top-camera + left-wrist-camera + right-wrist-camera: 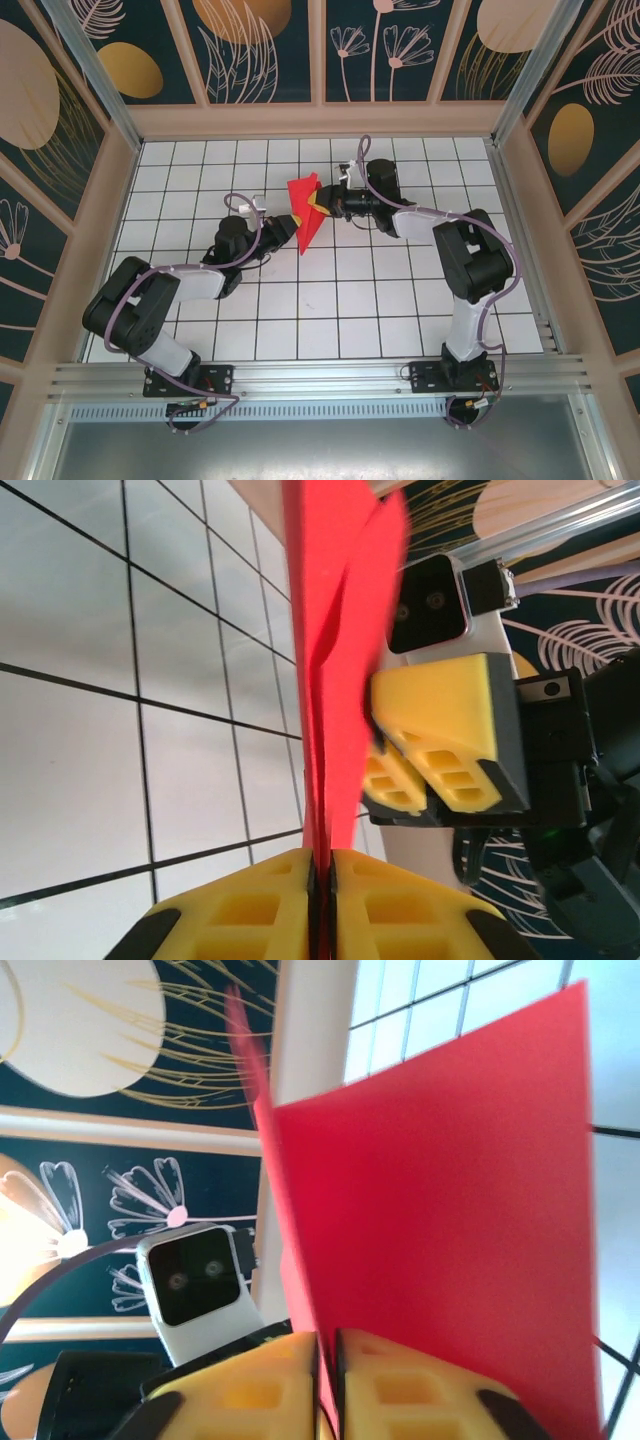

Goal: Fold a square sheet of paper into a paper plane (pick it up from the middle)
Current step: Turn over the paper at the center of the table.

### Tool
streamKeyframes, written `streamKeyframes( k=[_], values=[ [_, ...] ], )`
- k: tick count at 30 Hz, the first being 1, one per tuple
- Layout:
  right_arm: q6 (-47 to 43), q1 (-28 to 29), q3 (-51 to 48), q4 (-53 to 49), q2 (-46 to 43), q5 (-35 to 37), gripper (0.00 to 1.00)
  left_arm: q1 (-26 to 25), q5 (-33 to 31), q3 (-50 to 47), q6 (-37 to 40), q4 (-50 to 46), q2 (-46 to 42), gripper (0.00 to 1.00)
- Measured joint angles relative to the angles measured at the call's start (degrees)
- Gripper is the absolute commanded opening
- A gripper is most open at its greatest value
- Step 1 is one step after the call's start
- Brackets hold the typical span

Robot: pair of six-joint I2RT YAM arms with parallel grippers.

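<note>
Top view, red paper (307, 228): a creased wedge, held up above the white tiled table (330, 300), about at the middle of its far half, between the two grippers.
Top view, left gripper (292, 224): it reaches the paper from the left side, at the lower, narrow part.
Top view, right gripper (318, 203): it reaches the paper from the right side, a little farther back; one yellow finger lies against the red surface.
Left wrist view, left gripper (322, 865): the two yellow fingers stand close together and pinch the thin edge of the paper in the slit between them.
Left wrist view, red paper (335, 630): it rises straight up from the fingers as a narrow band with two layers that part a little toward the top.
Left wrist view, right gripper (378, 742): just beside the paper on the right of the picture, its fingers touching the sheet; one finger is blurred.
Right wrist view, right gripper (328, 1345): the fingers are closed on the lower edge of the paper, which sits in the narrow gap.
Right wrist view, red paper (450, 1210): a broad flat face, spreading to the right, with a thin point going up at the left.
Right wrist view, left wrist camera (195, 1285): a white housing with a dark face, near the paper on the left.
</note>
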Motion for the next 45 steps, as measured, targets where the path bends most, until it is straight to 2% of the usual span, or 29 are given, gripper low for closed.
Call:
streamKeyframes(
  k=[4,10,18,22,26,30,34,45],
  values=[
    [-6.58,-0.72,0.09,-9.09,-2.64,4.79,0.47,0.00,-2.16,0.94,3.30,-6.54,-2.34,0.15],
    [-14.78,-2.23,0.07,-19.34,-8.66,15.39,0.59,0.00,-10.64,6.49,13.00,-24.48,-6.71,0.15],
    [-18.69,-2.32,-3.87,-23.98,-13.20,27.10,0.64,-1.57,-33.64,18.25,25.83,-51.71,-8.15,0.16],
    [-19.06,-2.29,-5.51,-25.31,-13.62,30.82,0.64,-4.52,-44.98,24.72,29.35,-60.94,-3.39,0.17],
    [-19.06,-2.32,-6.14,-25.97,-13.88,33.18,0.64,-7.02,-52.63,28.98,30.95,-66.69,4.07,0.18],
    [-19.02,-2.32,-6.49,-26.12,-13.90,34.29,0.64,-8.20,-55.82,31.06,31.56,-69.70,10.47,0.20],
    [-18.75,-2.73,-6.97,-26.12,-13.90,35.08,0.64,-8.55,-55.74,31.89,31.78,-70.55,14.27,0.24],
    [-17.77,-3.80,-7.87,-26.49,-13.90,35.69,0.63,-8.81,-46.62,32.37,31.45,-67.58,16.50,0.45]
  ],
)
